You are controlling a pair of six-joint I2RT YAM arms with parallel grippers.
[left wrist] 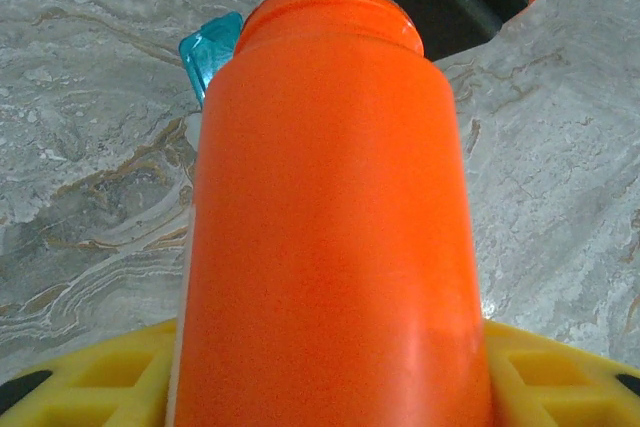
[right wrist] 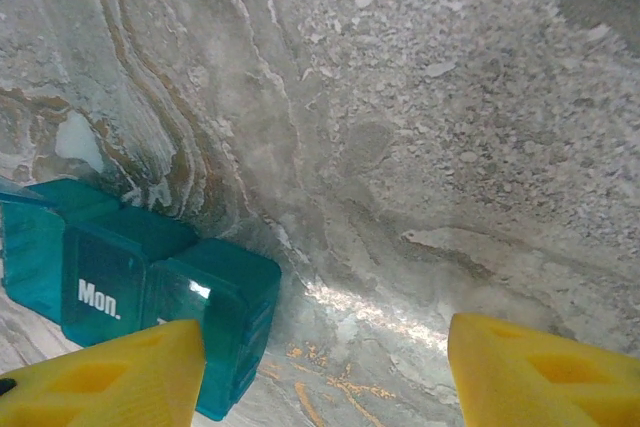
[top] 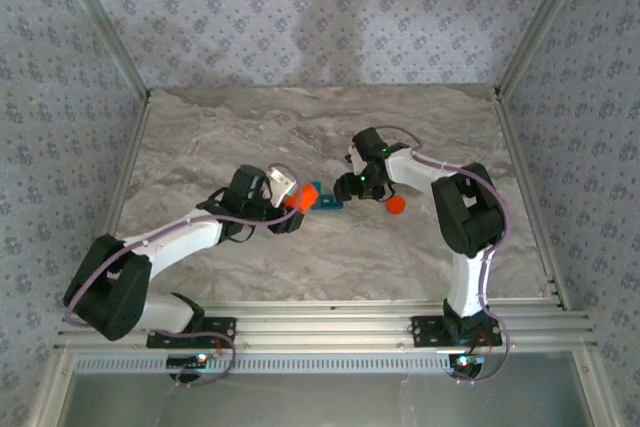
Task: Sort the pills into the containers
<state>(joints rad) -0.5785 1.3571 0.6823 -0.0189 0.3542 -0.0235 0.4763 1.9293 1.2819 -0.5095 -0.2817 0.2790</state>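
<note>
Orange bottle clamped in left pincer, mouth toward teal pill box at middle of worktop; box long axis left-right, just left of right pincer, jaws apart, empty

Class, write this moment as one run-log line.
left end effector: grips orange bottle | right end effector: open beside teal pill box
</note>
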